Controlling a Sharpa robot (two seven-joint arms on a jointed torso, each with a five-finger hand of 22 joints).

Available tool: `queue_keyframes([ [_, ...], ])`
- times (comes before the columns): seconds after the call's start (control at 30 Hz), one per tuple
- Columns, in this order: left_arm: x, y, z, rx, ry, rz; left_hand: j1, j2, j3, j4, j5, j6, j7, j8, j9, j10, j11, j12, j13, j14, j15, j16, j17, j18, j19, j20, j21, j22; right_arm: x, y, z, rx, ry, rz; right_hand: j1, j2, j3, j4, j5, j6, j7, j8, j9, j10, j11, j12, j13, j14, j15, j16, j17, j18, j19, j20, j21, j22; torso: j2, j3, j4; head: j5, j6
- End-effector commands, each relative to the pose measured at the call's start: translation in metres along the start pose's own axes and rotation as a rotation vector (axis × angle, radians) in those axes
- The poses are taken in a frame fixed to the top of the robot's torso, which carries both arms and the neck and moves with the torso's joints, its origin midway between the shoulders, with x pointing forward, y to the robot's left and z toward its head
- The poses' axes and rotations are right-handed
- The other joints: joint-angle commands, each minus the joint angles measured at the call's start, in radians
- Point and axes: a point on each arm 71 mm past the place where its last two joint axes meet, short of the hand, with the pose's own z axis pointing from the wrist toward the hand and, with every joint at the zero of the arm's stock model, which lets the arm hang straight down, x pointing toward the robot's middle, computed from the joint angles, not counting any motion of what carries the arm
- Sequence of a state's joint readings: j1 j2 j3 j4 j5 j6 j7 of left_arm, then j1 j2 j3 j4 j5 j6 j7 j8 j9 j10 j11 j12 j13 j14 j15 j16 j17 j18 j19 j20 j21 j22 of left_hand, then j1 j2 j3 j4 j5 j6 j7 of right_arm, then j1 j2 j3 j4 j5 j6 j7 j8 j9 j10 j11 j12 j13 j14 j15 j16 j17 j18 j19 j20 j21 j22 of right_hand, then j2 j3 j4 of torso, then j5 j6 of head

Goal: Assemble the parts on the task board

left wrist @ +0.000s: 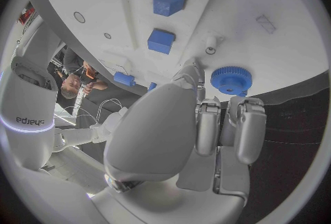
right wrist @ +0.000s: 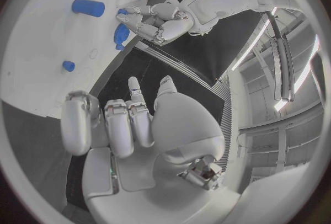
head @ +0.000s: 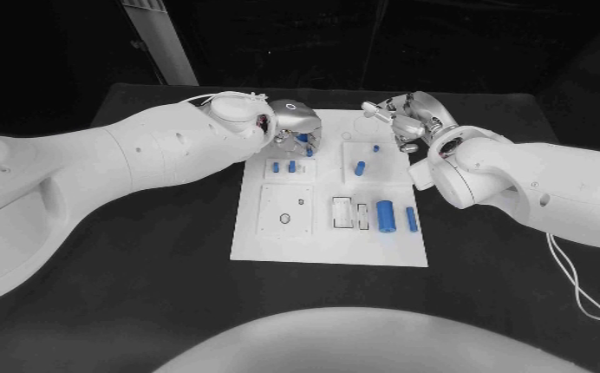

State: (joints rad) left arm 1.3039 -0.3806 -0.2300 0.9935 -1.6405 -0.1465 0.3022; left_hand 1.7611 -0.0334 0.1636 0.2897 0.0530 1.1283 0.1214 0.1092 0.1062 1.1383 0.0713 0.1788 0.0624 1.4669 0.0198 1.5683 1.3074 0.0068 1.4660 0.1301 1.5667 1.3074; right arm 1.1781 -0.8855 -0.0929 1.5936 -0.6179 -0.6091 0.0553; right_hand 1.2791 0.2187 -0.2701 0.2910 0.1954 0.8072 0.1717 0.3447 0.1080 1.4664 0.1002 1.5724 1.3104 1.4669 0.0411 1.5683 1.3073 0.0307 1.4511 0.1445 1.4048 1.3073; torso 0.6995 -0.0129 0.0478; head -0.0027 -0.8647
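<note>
The white task board (head: 328, 247) lies in the middle of the black table. My left hand (head: 294, 121) hovers over its far left corner, fingers bent, their tips just beside a blue gear (left wrist: 231, 79) that lies flat on the board; nothing is in the hand. The right wrist view shows that hand (right wrist: 157, 19) over the gear (right wrist: 123, 33). Two small blue blocks (head: 283, 166) sit in a raised plate close by. A blue cylinder (head: 360, 167) stands mid-board. My right hand (head: 407, 119) hangs at the far right corner, fingers apart and holding nothing.
Two larger blue cylinders (head: 398, 216) lie near the board's right edge, beside empty rectangular slots (head: 342, 210). A square plate with a round hole (head: 285, 210) occupies the near left. Black table (head: 138, 295) surrounds the board.
</note>
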Motion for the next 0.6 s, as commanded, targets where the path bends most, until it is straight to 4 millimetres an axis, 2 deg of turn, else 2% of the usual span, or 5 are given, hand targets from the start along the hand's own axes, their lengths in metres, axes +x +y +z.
queue_keyframes([
  [0.03,0.002,-0.001,-0.003,0.04,-0.031,0.026,-0.007,0.006,0.007,0.002,-0.004,0.009,0.003,0.003,0.001,0.006,0.001,-0.003,-0.001,0.104,-0.003,0.002,0.263,-0.007,0.105,-0.008,0.004,0.263,0.0,0.001,0.0,-0.004,0.004,0.003,0.008,-0.001,-0.007,0.0,-0.001,0.005,-0.002,0.0,-0.002,0.104,-0.005,-0.002,0.26,0.104,-0.009,0.002,0.263,0.018,0.003,-0.004,0.002,0.16,0.0,-0.0003,0.0004,0.001,0.0],
  [0.6,-0.001,0.004,-0.015,0.056,-0.094,0.017,-0.019,0.005,0.007,0.002,-0.004,0.005,0.004,-0.002,0.0,0.009,0.004,-0.01,-0.002,0.104,-0.001,0.002,0.263,-0.007,0.105,-0.007,0.004,0.263,-0.003,-0.001,0.001,0.0,-0.002,0.001,0.008,-0.001,-0.007,0.0,-0.001,0.005,-0.002,0.0,-0.002,0.104,-0.005,-0.002,0.26,0.104,-0.009,0.002,0.263,0.018,0.003,-0.004,0.002,0.16,-0.001,0.0002,0.0004,0.002,0.0],
])
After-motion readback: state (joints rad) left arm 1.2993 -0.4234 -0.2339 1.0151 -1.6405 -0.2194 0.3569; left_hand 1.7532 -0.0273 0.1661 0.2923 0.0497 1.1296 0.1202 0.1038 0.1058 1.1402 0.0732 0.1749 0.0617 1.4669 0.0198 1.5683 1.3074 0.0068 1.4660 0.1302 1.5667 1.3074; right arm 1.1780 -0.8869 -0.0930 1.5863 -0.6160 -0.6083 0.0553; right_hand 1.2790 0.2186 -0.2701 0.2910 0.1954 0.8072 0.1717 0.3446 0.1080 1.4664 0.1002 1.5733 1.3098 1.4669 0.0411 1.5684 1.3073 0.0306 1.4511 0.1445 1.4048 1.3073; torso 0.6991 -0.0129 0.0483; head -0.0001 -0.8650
